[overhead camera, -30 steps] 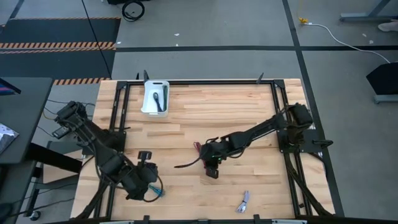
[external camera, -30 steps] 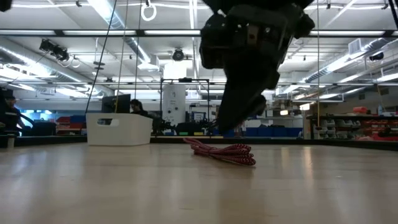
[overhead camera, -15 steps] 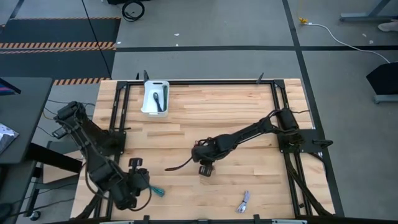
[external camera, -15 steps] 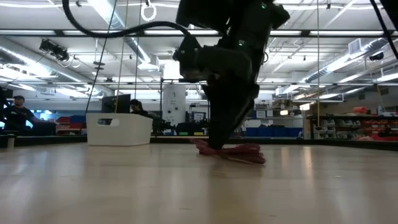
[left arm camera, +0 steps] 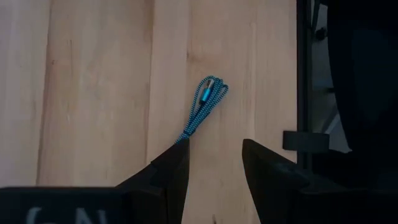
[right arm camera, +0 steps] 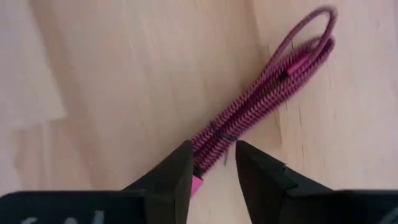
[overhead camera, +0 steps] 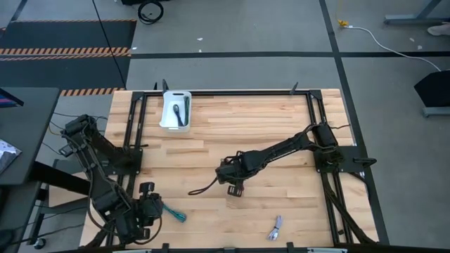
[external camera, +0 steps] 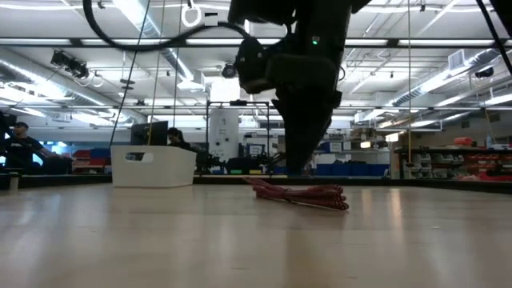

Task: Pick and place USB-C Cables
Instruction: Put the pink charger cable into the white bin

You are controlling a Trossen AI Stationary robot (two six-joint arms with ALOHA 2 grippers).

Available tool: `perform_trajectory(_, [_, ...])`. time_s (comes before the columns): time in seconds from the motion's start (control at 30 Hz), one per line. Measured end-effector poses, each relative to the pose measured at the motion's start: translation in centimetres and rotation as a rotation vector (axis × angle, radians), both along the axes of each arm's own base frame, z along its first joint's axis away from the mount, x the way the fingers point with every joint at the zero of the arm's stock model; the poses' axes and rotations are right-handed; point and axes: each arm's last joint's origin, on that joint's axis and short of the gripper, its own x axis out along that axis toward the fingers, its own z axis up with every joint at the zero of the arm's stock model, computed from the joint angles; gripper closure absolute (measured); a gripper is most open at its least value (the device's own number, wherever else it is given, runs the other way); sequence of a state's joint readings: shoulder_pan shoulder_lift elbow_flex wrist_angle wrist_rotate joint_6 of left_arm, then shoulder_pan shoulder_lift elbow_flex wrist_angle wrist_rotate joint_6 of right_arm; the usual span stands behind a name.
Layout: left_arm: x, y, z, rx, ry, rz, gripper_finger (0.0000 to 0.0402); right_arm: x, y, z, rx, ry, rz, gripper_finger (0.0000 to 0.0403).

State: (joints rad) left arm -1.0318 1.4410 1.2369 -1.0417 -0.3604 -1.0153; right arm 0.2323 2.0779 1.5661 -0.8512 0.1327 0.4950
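At the tabletop's near edge, the lilac-grey cable (overhead camera: pixel 275 227) lies alone toward the right corner, and toward the left corner my left gripper (left arm camera: pixel 213 163) hangs slightly open and empty over one end of the teal cable (left arm camera: pixel 203 112). Mid-table, my right gripper (right arm camera: pixel 213 163) hovers just above one end of the magenta cable (right arm camera: pixel 263 109), fingers narrowly parted, not yet clamped. Pinching so near the tip, I risk the bundle slipping free or unravelling on the way to the white bin (overhead camera: pixel 167 116) at the far edge.
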Motion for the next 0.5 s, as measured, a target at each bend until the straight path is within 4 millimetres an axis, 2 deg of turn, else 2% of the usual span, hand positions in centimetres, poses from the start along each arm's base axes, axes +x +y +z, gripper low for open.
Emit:
perform_trajectory(0.3, [0.0, 0.0, 0.0, 0.013, -0.012, -0.008, 0.0247, 0.8, -0.9, -0.2, 0.092, -0.064, -0.045, 0.0211])
perform_trajectory(0.5, [0.0, 0.0, 0.0, 0.035, -0.015, -0.048, 0.0247, 0.6, -1.9, -1.7, 0.108, -0.08, -0.111, 0.0203])
